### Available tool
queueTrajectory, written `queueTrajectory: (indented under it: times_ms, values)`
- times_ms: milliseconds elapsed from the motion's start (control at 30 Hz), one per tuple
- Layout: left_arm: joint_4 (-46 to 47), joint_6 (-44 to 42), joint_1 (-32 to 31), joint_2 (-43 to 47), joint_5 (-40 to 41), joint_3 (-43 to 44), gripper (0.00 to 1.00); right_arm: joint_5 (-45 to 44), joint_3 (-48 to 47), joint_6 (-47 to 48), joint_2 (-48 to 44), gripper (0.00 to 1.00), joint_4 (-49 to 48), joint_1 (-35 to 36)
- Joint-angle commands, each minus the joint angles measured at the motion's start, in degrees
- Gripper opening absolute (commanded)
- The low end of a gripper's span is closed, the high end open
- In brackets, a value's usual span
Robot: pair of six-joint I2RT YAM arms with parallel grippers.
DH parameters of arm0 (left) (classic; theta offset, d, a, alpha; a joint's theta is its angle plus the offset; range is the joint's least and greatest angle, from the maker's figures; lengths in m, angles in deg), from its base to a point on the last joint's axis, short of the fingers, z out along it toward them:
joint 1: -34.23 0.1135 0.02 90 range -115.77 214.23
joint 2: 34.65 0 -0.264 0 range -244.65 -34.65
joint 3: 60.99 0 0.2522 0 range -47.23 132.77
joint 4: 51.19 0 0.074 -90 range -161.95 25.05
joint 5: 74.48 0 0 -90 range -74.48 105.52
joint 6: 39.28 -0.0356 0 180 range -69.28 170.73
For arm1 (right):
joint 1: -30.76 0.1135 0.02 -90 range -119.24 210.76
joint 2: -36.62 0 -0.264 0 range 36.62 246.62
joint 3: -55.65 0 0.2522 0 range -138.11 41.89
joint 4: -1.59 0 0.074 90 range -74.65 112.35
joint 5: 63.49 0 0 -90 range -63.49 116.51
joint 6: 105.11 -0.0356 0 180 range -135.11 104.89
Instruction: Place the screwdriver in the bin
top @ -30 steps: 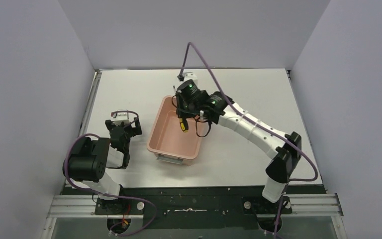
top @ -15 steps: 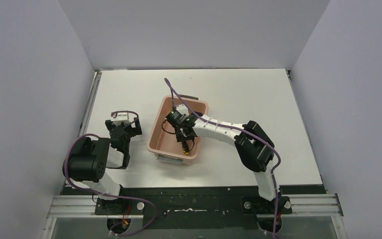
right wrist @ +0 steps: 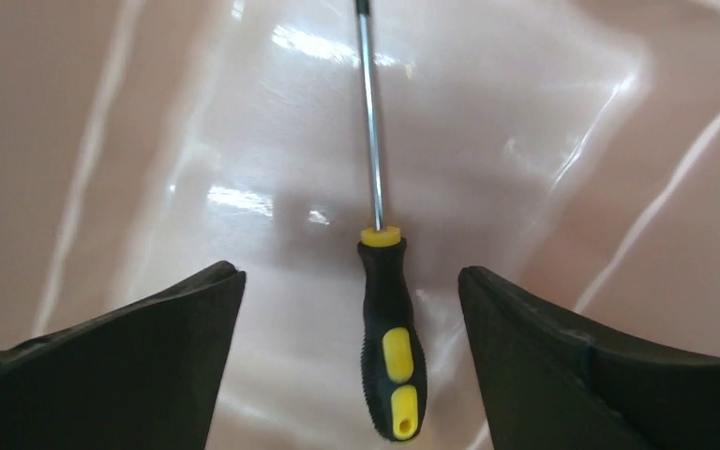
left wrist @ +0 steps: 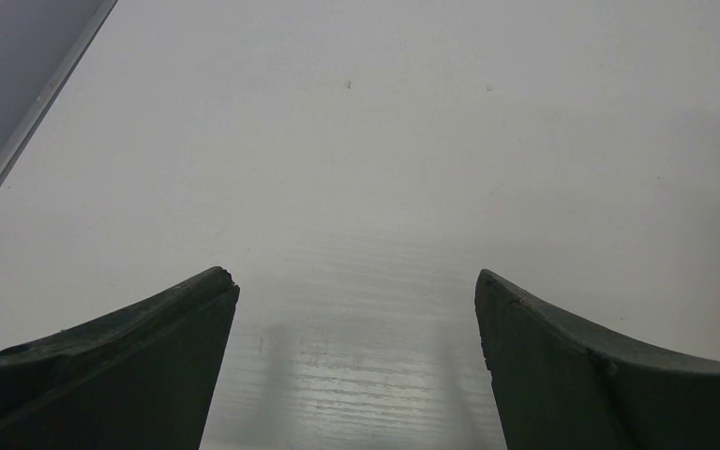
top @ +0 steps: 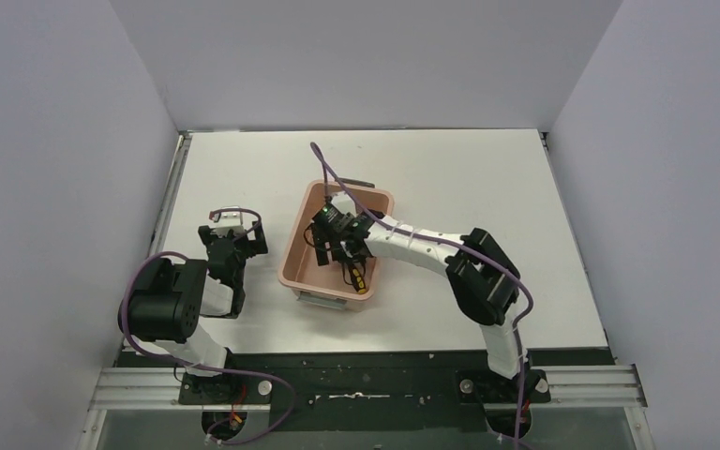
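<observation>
The screwdriver (right wrist: 389,337), with a black-and-yellow handle and a thin metal shaft, lies on the floor of the salmon-pink bin (right wrist: 150,112). My right gripper (right wrist: 349,273) is open just above it; the handle sits between the fingers and touches neither. From above, the right gripper (top: 337,251) reaches down inside the bin (top: 292,258), and the screwdriver (top: 359,280) shows near the bin's near right corner. My left gripper (top: 232,239) is open over bare table left of the bin, and in the left wrist view the left gripper (left wrist: 354,277) has nothing between its fingers.
The bin has a dark handle (top: 360,183) at its far end and a pale handle (top: 322,300) at its near end. Grey walls enclose the white table (top: 487,178) on three sides. A purple cable (top: 333,183) loops above the right wrist.
My right arm came down into the bin with the screwdriver. Its jaws then opened and let the screwdriver go onto the bin floor. The left arm has not moved.
</observation>
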Motion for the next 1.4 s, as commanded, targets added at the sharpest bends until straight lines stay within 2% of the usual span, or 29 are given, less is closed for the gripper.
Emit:
queueTrajectory:
  times_ms: [0, 67, 200, 300, 433, 533, 667, 767, 867, 1033, 1200, 1367]
  values:
    - [1.4, -0.5, 0.2, 0.7, -0.8, 0.2, 0.97, -2.4, -5.7, 4.0, -10.3, 0.95, -0.8, 1.1]
    - [1.4, -0.6, 0.2, 0.7, -0.8, 0.2, 0.97, -2.2, -6.7, 5.4, -13.1, 1.0, -0.6, 1.1]
    - [1.3, -0.5, 0.2, 0.7, -0.8, 0.2, 0.97, 0.1, -6.3, 9.0, -19.8, 1.0, -2.9, 0.8]
    - [1.3, -0.5, 0.2, 0.7, -0.9, 0.2, 0.97, 1.8, -2.0, 12.5, -27.7, 1.0, -8.1, -0.3]
    - [1.4, -0.5, 0.2, 0.7, -0.9, 0.2, 0.97, -0.2, 9.6, 12.3, -39.5, 1.0, -13.1, -7.2]
    - [1.3, -0.5, 0.2, 0.7, -0.8, 0.2, 0.97, -0.9, 22.3, 12.5, -49.1, 1.0, -18.8, -13.9]
    - [1.3, -0.5, 0.2, 0.7, -0.9, 0.2, 0.97, -6.8, 34.3, 15.9, -60.0, 1.0, -24.0, -20.7]
    - [1.4, -0.6, 0.2, 0.7, -0.8, 0.2, 0.97, -13.1, 43.4, 18.1, -65.3, 1.0, -28.8, -23.2]
    - [1.4, -0.5, 0.2, 0.7, -0.8, 0.2, 0.97, -19.8, 52.2, 20.2, -69.0, 1.0, -33.5, -24.0]
    - [1.3, -0.5, 0.2, 0.7, -0.8, 0.2, 0.97, -25.3, 64.6, 25.4, -72.6, 1.0, -42.1, -24.0]
    - [1.3, -0.6, 0.2, 0.7, -0.8, 0.2, 0.97, -23.9, 72.6, 26.2, -73.5, 1.0, -47.7, -24.1]
    - [1.3, -0.6, 0.2, 0.7, -0.8, 0.2, 0.97, -20.3, 73.7, 26.8, -75.1, 1.0, -48.4, -24.1]
